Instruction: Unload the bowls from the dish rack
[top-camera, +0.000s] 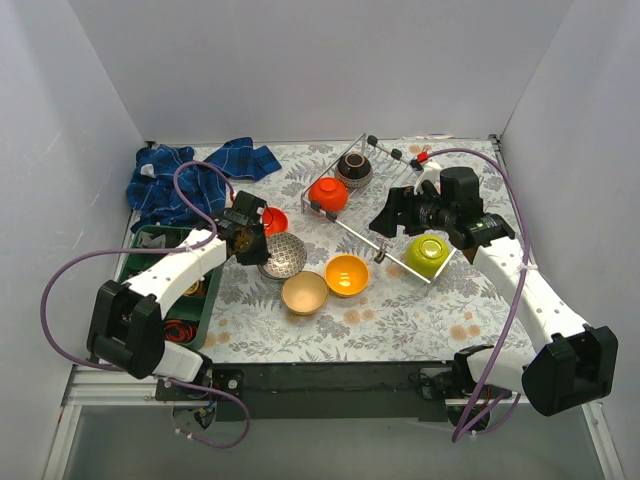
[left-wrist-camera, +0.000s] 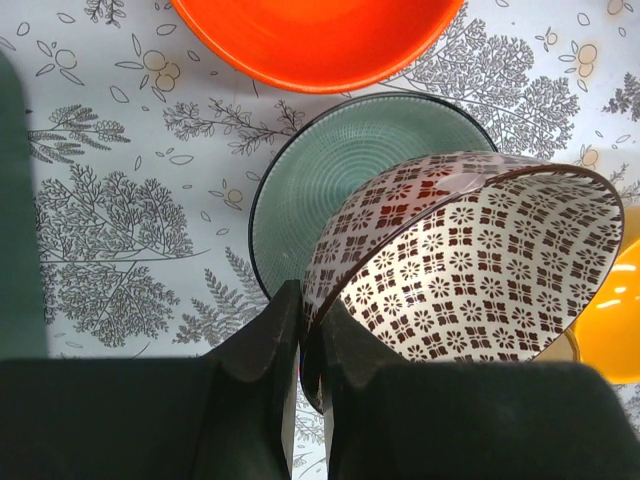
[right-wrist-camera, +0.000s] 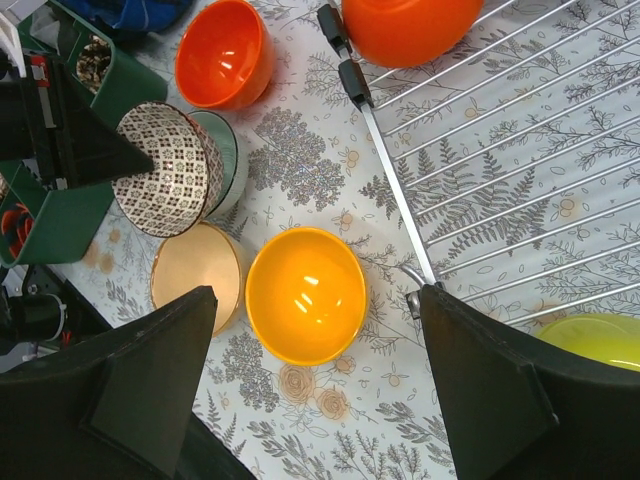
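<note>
My left gripper (top-camera: 250, 238) is shut on the rim of the white-brown patterned bowl (left-wrist-camera: 470, 270), holding it tilted over the pale mint bowl (left-wrist-camera: 310, 180) on the table. A red-orange bowl (top-camera: 275, 221) sits just behind, with the beige bowl (top-camera: 304, 293) and yellow-orange bowl (top-camera: 347, 275) in front. The wire dish rack (top-camera: 395, 190) holds a second red-orange bowl (top-camera: 328, 194), a dark brown bowl (top-camera: 354, 168) and a lime green bowl (top-camera: 428, 255) at its near corner. My right gripper (right-wrist-camera: 318, 295) is open and empty, above the yellow-orange bowl (right-wrist-camera: 305, 295) by the rack's left rail.
A green compartment tray (top-camera: 150, 262) stands at the left under my left arm. A crumpled blue cloth (top-camera: 190, 175) lies at the back left. White walls close in the back and both sides.
</note>
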